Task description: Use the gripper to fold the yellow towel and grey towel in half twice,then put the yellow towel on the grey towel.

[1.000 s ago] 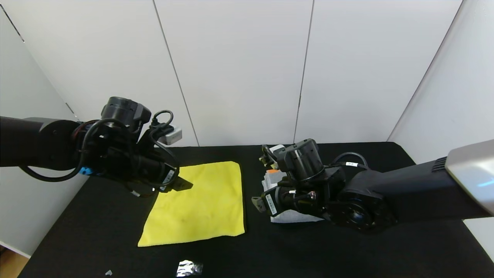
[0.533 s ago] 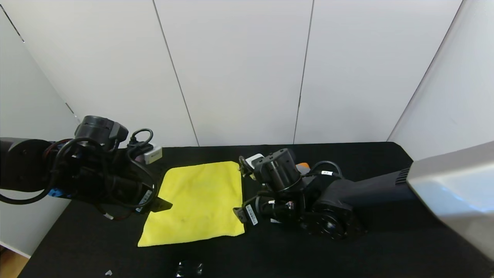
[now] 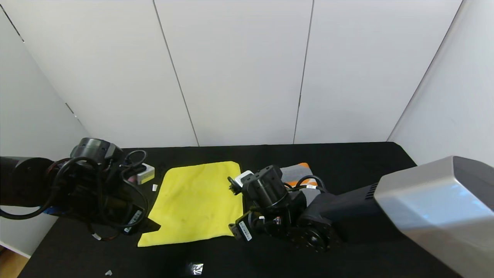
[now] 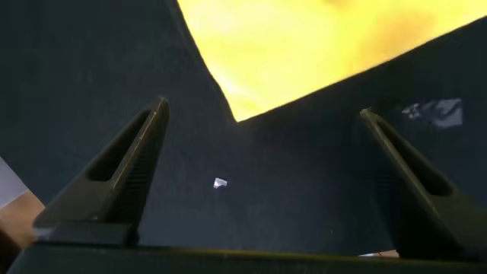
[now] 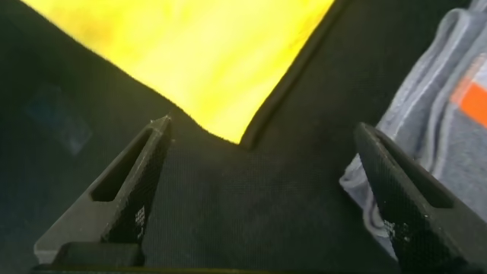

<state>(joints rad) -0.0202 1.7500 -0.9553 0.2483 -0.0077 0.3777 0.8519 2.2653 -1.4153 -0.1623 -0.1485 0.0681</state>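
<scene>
Black worktop (image 3: 347, 154) fills the lower half of the head view, backed by white wall panels (image 3: 239, 69) w/ thin vertical seams; angled white walls at both frame edges. A sliver of wood floor shows at bottom left.

Yellow towel (image 3: 197, 202) lies flat at centre-left of the frame, not yet folded. Grey towel (image 3: 295, 172) sits just right of it, folded, orange band showing, mostly hidden behind the right arm.

Left tool (image 4: 259, 175) hovers low at the yellow towel's near-left corner, fingers wide apart, nothing between them. Right tool (image 5: 262, 175) hovers at the near-right corner, fingers also wide apart and empty; grey towel (image 5: 449, 114) at the right edge of that wrist view.

Small shiny scrap (image 3: 195, 268) at bottom centre of the frame, white fleck (image 3: 108, 273) at bottom left. White stickers on both wrists, print too small to read.
</scene>
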